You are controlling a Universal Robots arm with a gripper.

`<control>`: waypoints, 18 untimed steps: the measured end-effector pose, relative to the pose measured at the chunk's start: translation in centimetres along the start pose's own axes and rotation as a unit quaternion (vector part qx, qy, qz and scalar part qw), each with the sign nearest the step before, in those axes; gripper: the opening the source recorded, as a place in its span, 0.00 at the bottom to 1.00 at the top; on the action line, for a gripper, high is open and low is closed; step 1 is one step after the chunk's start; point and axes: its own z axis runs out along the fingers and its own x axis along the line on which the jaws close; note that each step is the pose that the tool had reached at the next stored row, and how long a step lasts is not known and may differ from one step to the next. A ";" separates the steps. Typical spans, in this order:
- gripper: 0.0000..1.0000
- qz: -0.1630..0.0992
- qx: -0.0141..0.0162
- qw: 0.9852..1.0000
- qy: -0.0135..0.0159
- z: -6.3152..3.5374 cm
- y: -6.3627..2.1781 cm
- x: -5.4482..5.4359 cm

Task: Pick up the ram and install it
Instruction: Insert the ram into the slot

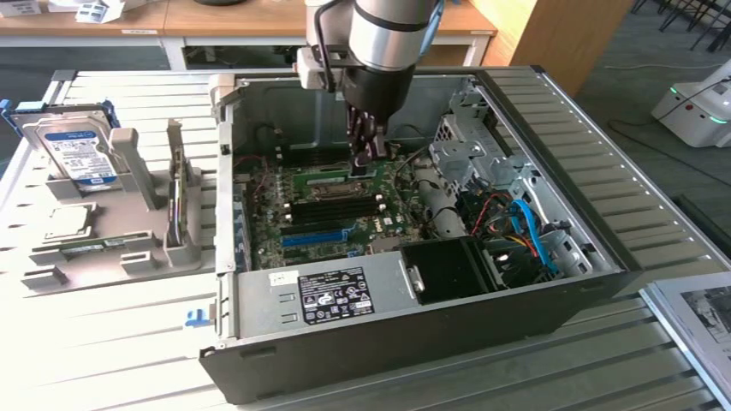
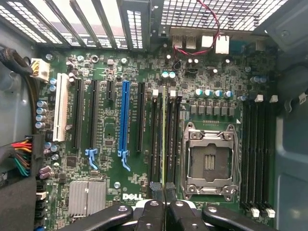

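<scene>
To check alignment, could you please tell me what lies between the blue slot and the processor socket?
Wrist view: black slots, with the ram edge-on among them, held in the fingers.

Bright, even light falls from above on the slatted table (image 1: 115,360). Its slats along the edge at the exterior view's left look almost white. The inside of the computer case (image 1: 400,342) is darker, with deep shade in its near corner at the exterior view's right. The silver arm (image 1: 389,34) has a soft shine down its side.

In the wrist view, white light pours through the vent grille (image 2: 216,12) and washes it out. The motherboard (image 2: 110,134) is lit evenly. The ram (image 2: 165,139) shows a thin pale edge. The black gripper (image 2: 165,204) sits in shade, with tiny glints on its bolts.
</scene>
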 end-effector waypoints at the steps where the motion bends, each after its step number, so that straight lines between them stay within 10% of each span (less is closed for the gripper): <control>1: 0.11 0.000 0.000 1.000 0.000 0.08 0.00 0.0; 18: 0.11 0.000 0.000 1.000 0.000 1.55 -0.08 0.1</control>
